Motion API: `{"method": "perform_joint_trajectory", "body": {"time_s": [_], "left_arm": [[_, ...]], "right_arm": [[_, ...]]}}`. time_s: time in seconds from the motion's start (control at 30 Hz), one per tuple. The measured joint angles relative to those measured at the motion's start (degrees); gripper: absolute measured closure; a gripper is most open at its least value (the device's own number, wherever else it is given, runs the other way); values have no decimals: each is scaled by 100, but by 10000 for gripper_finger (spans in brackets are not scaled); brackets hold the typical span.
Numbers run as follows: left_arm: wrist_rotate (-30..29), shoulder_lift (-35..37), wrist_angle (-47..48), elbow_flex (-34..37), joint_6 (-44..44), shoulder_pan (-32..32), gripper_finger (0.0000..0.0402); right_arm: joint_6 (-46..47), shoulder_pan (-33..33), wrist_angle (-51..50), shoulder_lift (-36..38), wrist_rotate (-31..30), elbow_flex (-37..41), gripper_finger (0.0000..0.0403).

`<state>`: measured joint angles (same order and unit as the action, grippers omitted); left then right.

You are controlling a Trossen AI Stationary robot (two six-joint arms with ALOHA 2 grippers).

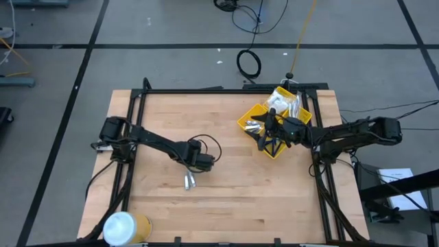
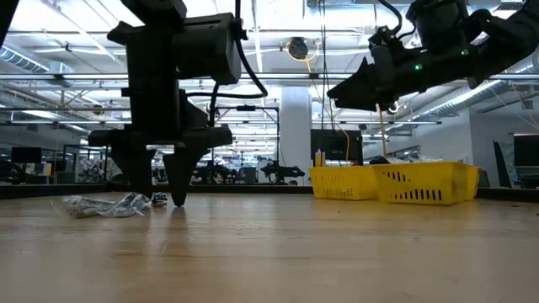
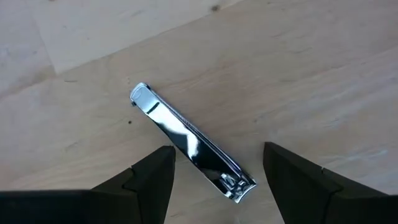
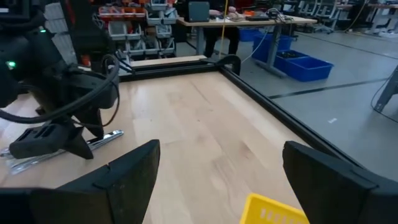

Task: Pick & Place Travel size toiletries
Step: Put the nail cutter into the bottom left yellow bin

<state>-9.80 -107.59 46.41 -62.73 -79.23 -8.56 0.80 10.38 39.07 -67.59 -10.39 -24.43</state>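
Left wrist view: left tool [image 3: 214, 180] open astride shiny silvery metal nail clipper [image 3: 191, 144] lying mid-bench, nothing held. Step: grasping, apparently. Next: close on clipper. Right tool [image 1: 264, 137] open, empty, over yellow compartmented plastic bin [image 1: 248, 117] near far right corner.

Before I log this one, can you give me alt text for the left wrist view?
A shiny metal nail clipper lies flat and diagonal on the pale wooden table. The left end effector is open just above it, one dark finger on each side of the clipper's near end.
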Motion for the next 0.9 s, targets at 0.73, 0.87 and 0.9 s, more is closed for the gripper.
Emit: {"method": "perform_joint_trajectory", "body": {"time_s": [0.73, 0.87, 0.9], "left_arm": [[133, -20, -87, 24, 981, -26, 357], [-167, -26, -359, 28, 1722, -23, 371], [-270, -26, -432, 31, 1967, -20, 371]], "right_arm": [[16, -187, -37, 0, -4, 0, 81], [113, -187, -76, 0, -4, 0, 81], [111, -187, -76, 0, -4, 0, 81]]}}
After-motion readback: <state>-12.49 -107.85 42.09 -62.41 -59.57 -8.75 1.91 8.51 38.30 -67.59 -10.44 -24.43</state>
